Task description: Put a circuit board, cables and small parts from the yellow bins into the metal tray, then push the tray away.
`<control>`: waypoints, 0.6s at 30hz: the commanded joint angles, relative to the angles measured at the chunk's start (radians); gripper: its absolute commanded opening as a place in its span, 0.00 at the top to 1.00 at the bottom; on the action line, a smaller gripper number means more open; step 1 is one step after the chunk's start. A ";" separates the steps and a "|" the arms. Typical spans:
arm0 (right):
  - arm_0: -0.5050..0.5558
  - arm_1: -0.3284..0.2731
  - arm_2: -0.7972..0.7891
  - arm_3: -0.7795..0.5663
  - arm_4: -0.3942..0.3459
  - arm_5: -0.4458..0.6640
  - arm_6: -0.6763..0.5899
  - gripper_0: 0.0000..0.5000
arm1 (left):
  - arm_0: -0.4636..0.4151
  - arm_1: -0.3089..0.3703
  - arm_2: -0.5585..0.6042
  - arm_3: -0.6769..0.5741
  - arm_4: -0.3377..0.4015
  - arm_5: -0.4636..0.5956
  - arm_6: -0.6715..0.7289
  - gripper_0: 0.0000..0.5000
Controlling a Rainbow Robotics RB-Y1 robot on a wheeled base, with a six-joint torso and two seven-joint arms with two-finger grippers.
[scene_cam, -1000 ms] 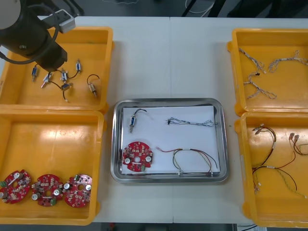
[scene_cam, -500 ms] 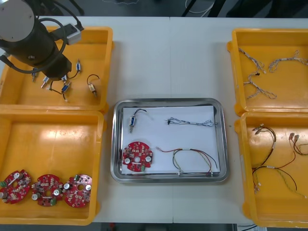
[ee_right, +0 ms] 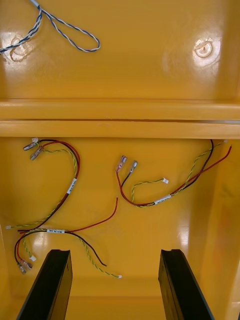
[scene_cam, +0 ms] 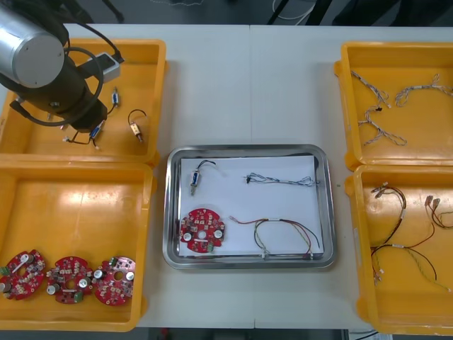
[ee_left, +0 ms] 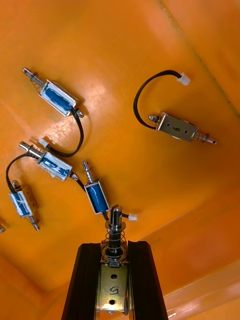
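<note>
A light table (scene_cam: 248,85) carries two yellow bins at each side and a metal tray (scene_cam: 248,150) in the middle, white inside. The left arm (scene_cam: 42,64) reaches over the far left bin (scene_cam: 152,71), its thick silver and black body slanting down toward the bin floor and covering part of it. In the left wrist view, the left gripper (ee_left: 114,247) points down at that floor, its black fingers closed narrowly on a held metal part (ee_left: 113,280), whose spring and pin stick out past the fingertips. Loose small metal parts (ee_left: 57,97) with black leads lie on the bin floor beyond it, one (ee_left: 96,196) just beside the pin.

The right gripper (ee_right: 115,255) hangs over the near right bin (ee_right: 120,127), its fingers spread wide with nothing between them. Red and yellow cables (ee_right: 165,192) lie beneath it.

The tray already holds a round red circuit board (scene_cam: 202,230), a small metal part (scene_cam: 194,177), a blue and white cable (scene_cam: 279,179) and a red and yellow cable (scene_cam: 283,234). Three more boards (scene_cam: 67,271) lie in the near left bin (scene_cam: 78,170).
</note>
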 commanded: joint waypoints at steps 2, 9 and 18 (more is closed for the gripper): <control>0.014 0.012 0.012 -0.031 -0.005 0.003 -0.031 0.00 | 0.038 -0.011 -0.003 -0.009 -0.020 -0.035 0.079 1.00; 0.014 0.012 0.012 -0.031 -0.005 0.003 -0.031 0.00 | 0.069 -0.011 -0.003 -0.009 -0.037 -0.065 0.068 1.00; 0.014 0.012 0.012 -0.031 -0.005 0.003 -0.031 0.00 | 0.107 0.015 -0.002 -0.010 -0.026 -0.108 0.065 1.00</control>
